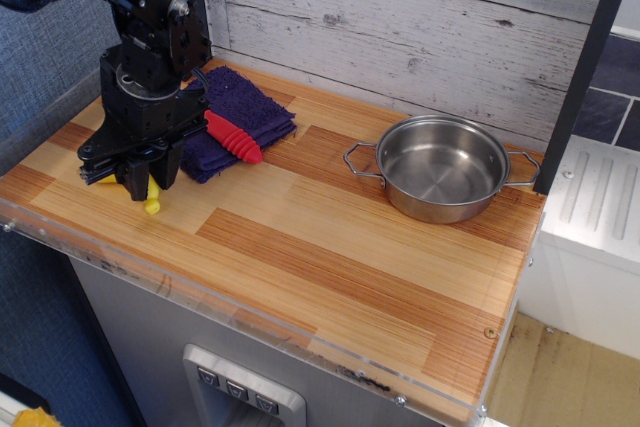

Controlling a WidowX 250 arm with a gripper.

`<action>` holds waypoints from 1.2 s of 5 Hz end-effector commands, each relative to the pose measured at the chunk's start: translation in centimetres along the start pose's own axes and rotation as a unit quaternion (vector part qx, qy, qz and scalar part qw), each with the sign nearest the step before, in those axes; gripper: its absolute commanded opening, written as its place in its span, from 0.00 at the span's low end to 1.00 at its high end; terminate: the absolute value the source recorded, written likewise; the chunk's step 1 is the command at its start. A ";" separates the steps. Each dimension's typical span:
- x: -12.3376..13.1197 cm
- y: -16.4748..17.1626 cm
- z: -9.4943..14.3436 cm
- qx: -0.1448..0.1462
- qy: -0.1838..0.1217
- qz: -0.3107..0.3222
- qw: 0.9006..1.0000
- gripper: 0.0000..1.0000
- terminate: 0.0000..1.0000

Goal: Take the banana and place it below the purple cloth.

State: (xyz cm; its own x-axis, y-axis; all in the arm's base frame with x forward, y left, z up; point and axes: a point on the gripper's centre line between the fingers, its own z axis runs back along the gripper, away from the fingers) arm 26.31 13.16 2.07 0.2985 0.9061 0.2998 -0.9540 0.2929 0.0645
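Note:
The banana [152, 203] is bright yellow. Only its lower tip shows below my black gripper [150, 187], touching or nearly touching the wooden counter [330, 247]. The fingers [134, 185] stand close on either side of it, shut on it. A sliver of yellow also shows at the gripper's left side. The purple cloth [245, 105] lies at the back left of the counter, just behind and right of the gripper, partly hidden by the arm. The banana sits in front of the cloth's near-left edge.
A fork with a red ribbed handle [234, 137] lies on the cloth. A steel pot [440, 169] with two handles stands at the right. The counter's front edge has a clear plastic lip [250, 317]. A plank wall [400, 27] runs behind.

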 end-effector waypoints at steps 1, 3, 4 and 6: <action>-0.3 1.5 1.2 -0.011 -0.004 0.012 1.000 1.00 0.00; 0.1 0.9 3.2 -0.046 -0.028 -0.003 0.999 1.00 0.00; 0.9 0.4 6.0 -0.069 -0.059 -0.018 0.996 1.00 0.00; 1.0 -1.1 12.2 -0.105 -0.074 -0.017 0.992 1.00 0.00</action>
State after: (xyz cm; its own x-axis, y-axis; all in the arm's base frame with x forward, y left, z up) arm 29.16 10.15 12.64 0.3362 0.8472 0.4112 -0.9138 0.3992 -0.0753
